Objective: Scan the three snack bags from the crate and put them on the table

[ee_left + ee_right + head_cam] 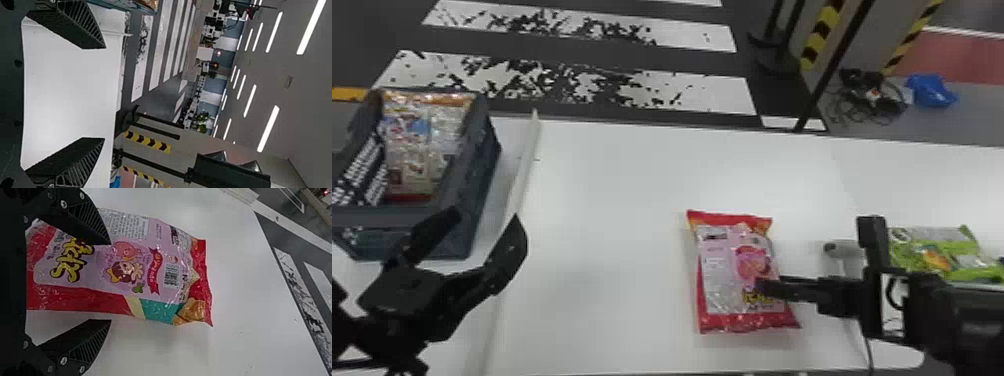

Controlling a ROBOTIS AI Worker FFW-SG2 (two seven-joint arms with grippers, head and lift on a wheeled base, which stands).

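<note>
One red bag point(727, 265), one green bag point(952, 250) — two loose bags in all, one crate point(481, 165), its inner bags point(409, 155) hard to count, one left gripper point(486, 218), one right gripper point(768, 288), two striped strips point(819, 40), one blue bundle point(929, 91)

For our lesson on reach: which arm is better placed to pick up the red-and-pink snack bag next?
Right, I'd judge. The right jaws are open close to the bag, one finger overlapping it from above in view. The left jaws, also open, are by the crate.
</note>
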